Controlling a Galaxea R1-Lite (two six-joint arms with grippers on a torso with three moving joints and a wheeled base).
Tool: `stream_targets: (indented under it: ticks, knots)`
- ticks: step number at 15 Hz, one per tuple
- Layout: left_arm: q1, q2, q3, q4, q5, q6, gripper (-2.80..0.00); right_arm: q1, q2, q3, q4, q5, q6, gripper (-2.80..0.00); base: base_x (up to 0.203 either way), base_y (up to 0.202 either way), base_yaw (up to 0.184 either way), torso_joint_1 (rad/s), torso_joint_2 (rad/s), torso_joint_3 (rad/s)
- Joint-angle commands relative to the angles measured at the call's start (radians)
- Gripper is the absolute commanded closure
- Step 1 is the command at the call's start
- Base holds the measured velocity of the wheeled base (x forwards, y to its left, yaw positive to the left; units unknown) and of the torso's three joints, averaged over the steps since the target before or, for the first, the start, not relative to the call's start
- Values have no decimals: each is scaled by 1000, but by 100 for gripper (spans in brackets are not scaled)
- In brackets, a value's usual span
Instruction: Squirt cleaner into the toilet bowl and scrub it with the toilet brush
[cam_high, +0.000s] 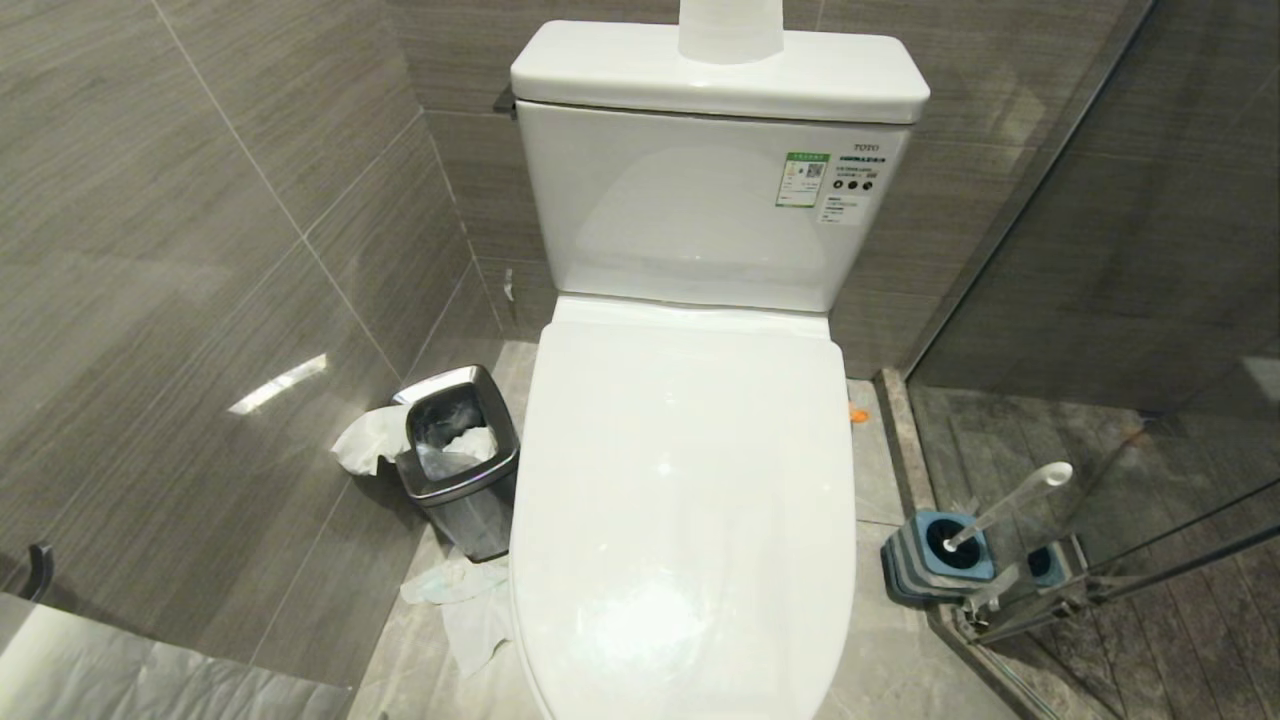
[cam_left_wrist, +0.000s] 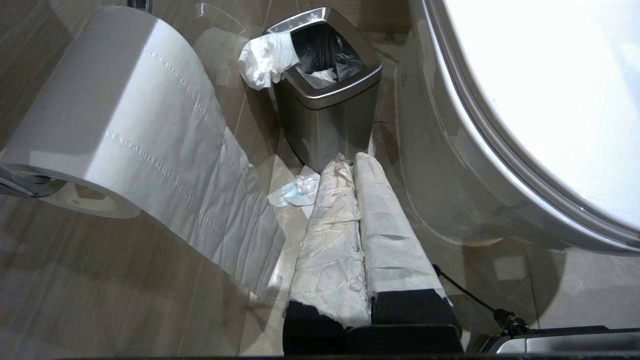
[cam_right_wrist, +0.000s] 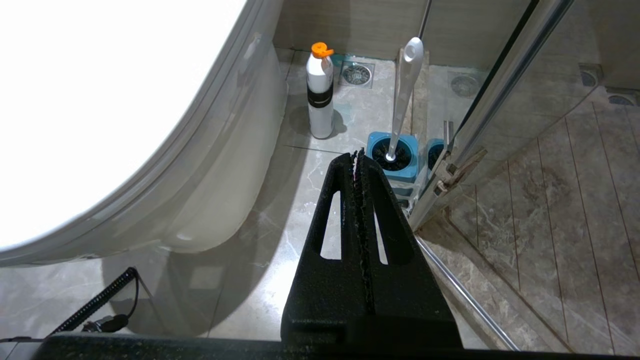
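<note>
Fingers (cam_left_wrist: 350, 165) of left gripper (cam_left_wrist: 350, 160) wrapped in white crinkled paper, pressed together, empty, hanging low beside toilet bowl (cam_high: 690, 520) with steel bin (cam_left_wrist: 325, 95) just ahead. Right gripper (cam_right_wrist: 359, 155) black, slotted, tapered, likewise clenched on nothing, low over marble-look floor (cam_right_wrist: 260, 240). Toilet glossy white ceramic, oval lid down, filling head view's centre; boxy tank (cam_high: 700, 210) at 12 o'clock with green-white sticker (cam_high: 803, 180). Square bin at 9 o'clock, black liner, tissue spilling over rim, scraps on floor. Narrow floor strip at 3 o'clock, hemmed by glass shower door (cam_right_wrist: 495, 100). Toilet brush (cam_high: 1005, 505) there: slim white handle tilted, black bristles sunk in blue square holder (cam_high: 935, 560). White cleaner bottle (cam_right_wrist: 320, 95), orange cap, farther back beside bowl's base.
</note>
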Motion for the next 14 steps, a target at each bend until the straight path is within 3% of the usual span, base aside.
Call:
stream_targets:
  ticks: [1,3,7,9,12,14]
  knots:
    - [0,2,0,2,-8,46,0,0,1,0,-1,-1,0,0,0,0,0,0,0,0]
    - [0,2,-1,5,-41,137,0,0,1,0,0,-1,0,0,0,0,0,0,0,0]
    - [0,2,0,2,-44,143,0,0,1,0,0,0,0,0,0,0,0,0,0,0]
    - [0,1,1,2,-31,119,0,0,1,0,-1,0,0,0,0,0,0,0,0,0]
    - [0,1,1,0,-20,18,0,-1,1,0,0,-1,0,0,0,0,0,0,0,0]
    - [0,1,0,0,-5,0,0,0,1,0,-1,-1,0,0,0,0,0,0,0,0]
